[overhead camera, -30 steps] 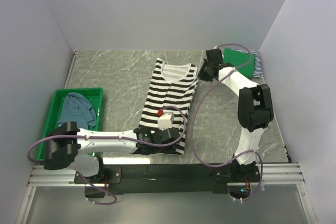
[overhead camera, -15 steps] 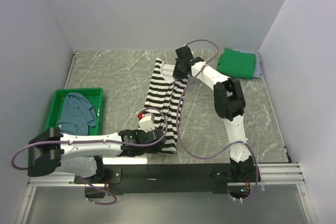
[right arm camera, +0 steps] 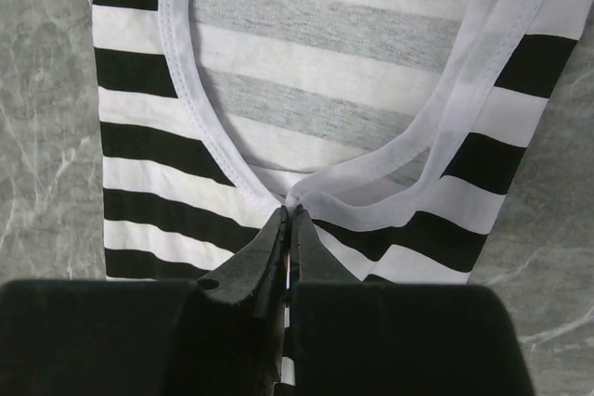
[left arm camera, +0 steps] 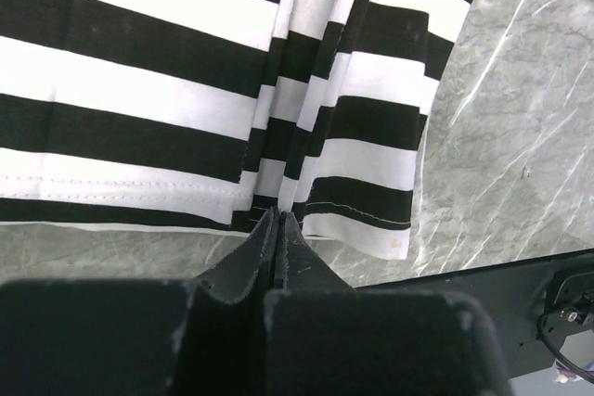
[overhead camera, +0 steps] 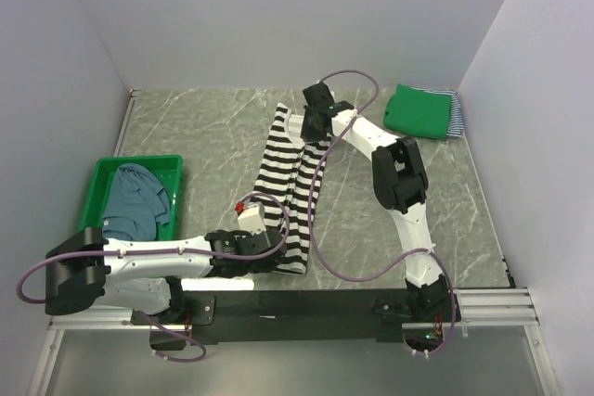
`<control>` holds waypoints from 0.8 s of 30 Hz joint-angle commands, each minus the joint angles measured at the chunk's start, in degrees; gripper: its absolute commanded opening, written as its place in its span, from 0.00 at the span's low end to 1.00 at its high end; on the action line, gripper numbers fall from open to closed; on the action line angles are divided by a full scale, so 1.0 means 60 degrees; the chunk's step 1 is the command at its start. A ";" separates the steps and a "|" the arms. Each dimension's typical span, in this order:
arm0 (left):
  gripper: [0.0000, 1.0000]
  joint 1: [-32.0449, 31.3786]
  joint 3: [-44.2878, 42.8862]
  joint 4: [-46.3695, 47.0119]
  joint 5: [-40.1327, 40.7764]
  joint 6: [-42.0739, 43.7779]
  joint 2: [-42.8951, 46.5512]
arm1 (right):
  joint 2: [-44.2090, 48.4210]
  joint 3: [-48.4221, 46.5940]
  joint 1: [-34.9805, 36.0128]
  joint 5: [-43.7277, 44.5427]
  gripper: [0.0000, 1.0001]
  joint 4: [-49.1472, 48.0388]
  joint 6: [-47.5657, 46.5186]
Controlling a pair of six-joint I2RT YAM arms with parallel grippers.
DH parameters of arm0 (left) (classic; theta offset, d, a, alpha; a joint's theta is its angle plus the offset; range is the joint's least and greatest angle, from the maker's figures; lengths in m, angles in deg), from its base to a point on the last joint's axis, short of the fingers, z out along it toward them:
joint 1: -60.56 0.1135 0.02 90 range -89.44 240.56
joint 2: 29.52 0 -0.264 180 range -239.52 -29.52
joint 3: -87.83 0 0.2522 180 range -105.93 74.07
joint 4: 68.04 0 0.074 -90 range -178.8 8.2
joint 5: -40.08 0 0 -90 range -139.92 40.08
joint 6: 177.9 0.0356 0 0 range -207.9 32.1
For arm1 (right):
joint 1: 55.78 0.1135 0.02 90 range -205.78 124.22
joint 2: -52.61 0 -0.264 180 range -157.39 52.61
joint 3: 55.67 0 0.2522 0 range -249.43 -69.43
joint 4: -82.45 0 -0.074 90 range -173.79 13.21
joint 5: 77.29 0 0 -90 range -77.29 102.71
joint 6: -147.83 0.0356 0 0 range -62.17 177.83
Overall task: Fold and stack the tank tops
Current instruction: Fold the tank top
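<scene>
The bold black-white striped tank top (overhead camera: 286, 187) lies lengthwise in the middle of the table, its right side folded over to the left. My left gripper (overhead camera: 276, 249) is shut on its bottom hem (left arm camera: 278, 206). My right gripper (overhead camera: 311, 127) is shut on its white neckline trim (right arm camera: 290, 199) at the far end. The green tank top (overhead camera: 419, 111) lies folded at the back right on the thin navy-white striped one (overhead camera: 456, 114). The dusty blue tank top (overhead camera: 135, 197) lies bunched in the bin.
A rigid green plastic bin (overhead camera: 173, 166) stands at the left edge of the marble table (overhead camera: 204, 127). White walls close in the left, back and right. A black rail (overhead camera: 306, 303) runs along the front edge.
Both grippers have moved left with the striped top's right edge, folding it over itself. The top is now about three quarters as wide.
</scene>
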State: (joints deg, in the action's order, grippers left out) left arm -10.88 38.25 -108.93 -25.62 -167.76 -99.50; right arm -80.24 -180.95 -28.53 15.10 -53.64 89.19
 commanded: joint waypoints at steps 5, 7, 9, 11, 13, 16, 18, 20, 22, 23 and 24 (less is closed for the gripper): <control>0.03 0.0041 -0.0007 -0.0428 -0.0124 -0.0124 0.0149 | 0.0360 0.0056 0.0030 -0.0076 0.27 -0.0776 -0.0348; 0.09 0.0056 -0.0022 -0.0472 -0.0065 -0.0138 0.0236 | 0.0623 0.0334 0.0044 -0.0281 0.33 -0.1084 -0.0391; 0.17 0.0041 -0.0081 -0.0648 0.0008 -0.0182 0.0382 | 0.0800 0.0394 0.0044 -0.0369 0.38 -0.1158 -0.0421; 0.32 0.0056 -0.0197 -0.0968 0.0183 -0.0284 0.0500 | 0.0975 0.0394 0.0044 -0.0384 0.40 -0.1158 -0.0436; 0.35 0.0056 -0.0300 -0.1204 0.0330 -0.0372 0.0749 | 0.1136 0.0511 0.0044 -0.0370 0.40 -0.1129 -0.0407; 0.40 0.0100 -0.0549 -0.1731 0.0696 -0.0416 0.1173 | 0.1765 0.1227 0.0044 -0.0341 0.41 -0.1246 -0.0261; 0.41 0.0362 -0.0740 -0.1980 0.0930 -0.0271 0.1422 | 0.2395 0.2073 0.0059 -0.0355 0.40 -0.1464 -0.0129; 0.41 0.1178 -0.0755 -0.1953 0.0758 0.0138 0.1554 | 0.3023 0.2720 0.0117 -0.0326 0.40 -0.1640 0.0048; 0.41 0.1884 -0.0726 -0.1559 0.0566 0.0868 0.1584 | 0.3420 0.3672 0.0146 -0.0223 0.40 -0.1714 0.0179; 0.41 0.2453 -0.0682 -0.1426 0.0565 0.1105 0.1599 | 0.3756 0.3994 0.0161 -0.0325 0.39 -0.1845 0.0194; 0.41 0.2777 -0.0696 -0.1265 0.0435 0.1310 0.1512 | 0.3875 0.4563 0.0190 -0.0355 0.39 -0.2108 0.0209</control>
State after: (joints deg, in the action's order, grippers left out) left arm 0.34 35.54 -117.83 -23.09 -165.20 -90.64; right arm -62.01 -158.90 -28.20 13.14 -62.03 89.23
